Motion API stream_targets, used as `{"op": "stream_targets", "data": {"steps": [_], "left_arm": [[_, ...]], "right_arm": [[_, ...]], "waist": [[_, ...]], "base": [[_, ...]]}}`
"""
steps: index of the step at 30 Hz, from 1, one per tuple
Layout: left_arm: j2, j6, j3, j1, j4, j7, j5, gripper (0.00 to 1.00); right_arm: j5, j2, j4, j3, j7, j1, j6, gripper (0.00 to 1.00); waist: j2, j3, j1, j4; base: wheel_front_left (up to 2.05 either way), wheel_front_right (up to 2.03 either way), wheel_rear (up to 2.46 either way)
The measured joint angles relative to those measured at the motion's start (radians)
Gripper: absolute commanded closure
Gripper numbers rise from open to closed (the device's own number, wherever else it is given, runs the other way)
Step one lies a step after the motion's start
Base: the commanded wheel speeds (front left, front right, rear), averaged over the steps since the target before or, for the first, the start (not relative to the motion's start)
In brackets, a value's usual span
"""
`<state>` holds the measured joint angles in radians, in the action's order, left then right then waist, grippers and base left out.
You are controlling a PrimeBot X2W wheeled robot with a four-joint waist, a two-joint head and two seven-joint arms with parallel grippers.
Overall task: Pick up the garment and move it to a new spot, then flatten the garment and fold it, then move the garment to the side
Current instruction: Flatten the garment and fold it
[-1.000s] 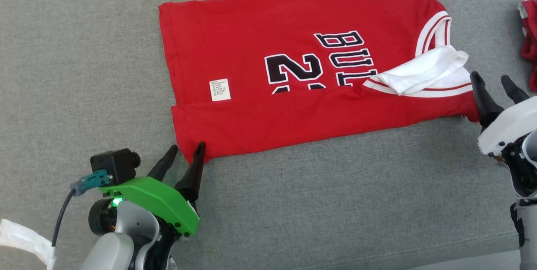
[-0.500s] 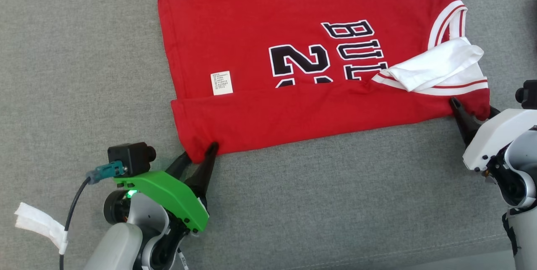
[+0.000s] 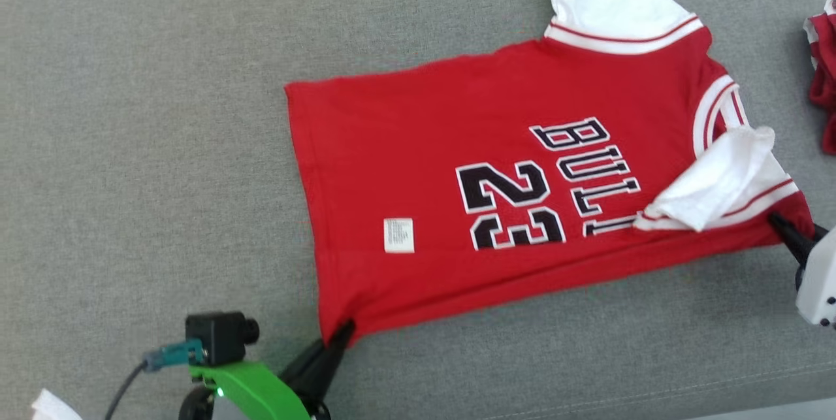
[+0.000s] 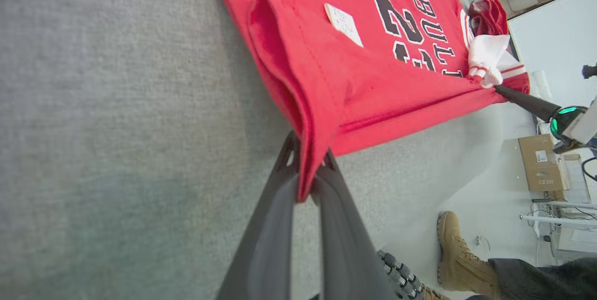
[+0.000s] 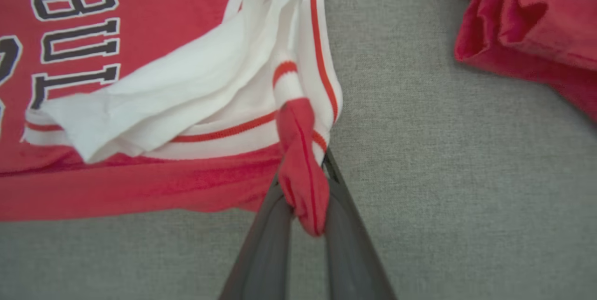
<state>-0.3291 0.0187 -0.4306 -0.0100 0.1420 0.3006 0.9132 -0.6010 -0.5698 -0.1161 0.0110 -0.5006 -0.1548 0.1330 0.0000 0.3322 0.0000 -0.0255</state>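
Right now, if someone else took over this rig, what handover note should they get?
Left hand: shut on the near hem corner of the red jersey.
Right hand: shut on its near shoulder corner.
Jersey: print up on the grey upholstered surface, near edge taut between both hands. The near white sleeve is flopped over the chest. Another red garment lies to the right.
Done: both corners gripped.
Left: flatten, fold, move aside.

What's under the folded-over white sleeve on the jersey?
Red jersey front and its white-and-red trim band. The folded-over red cloth covers the lettering after BULL, so the last letter is hidden.
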Motion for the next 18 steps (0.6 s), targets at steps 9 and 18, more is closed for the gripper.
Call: {"op": "stream_targets", "data": {"steps": [9,18], "left_arm": [[0.018,0.056,-0.035,-0.136,0.089,-0.035,-0.029,0.0],[-0.067,0.078,0.066,0.095,0.159,-0.001,-0.102,0.0]], "right_arm": [[-0.04,-0.021,-0.012,0.037,-0.053,0.083,-0.002,0.0],[0.028,0.007,0.08,0.11,-0.056,-0.261,-0.002,0.0]], "waist": [[0.0,-0.007,0.0,0.004],[0.0,0.055,0.0,0.0]], "base": [[0.0,0.0,0.0],[0.0,0.0,0.0]]}}
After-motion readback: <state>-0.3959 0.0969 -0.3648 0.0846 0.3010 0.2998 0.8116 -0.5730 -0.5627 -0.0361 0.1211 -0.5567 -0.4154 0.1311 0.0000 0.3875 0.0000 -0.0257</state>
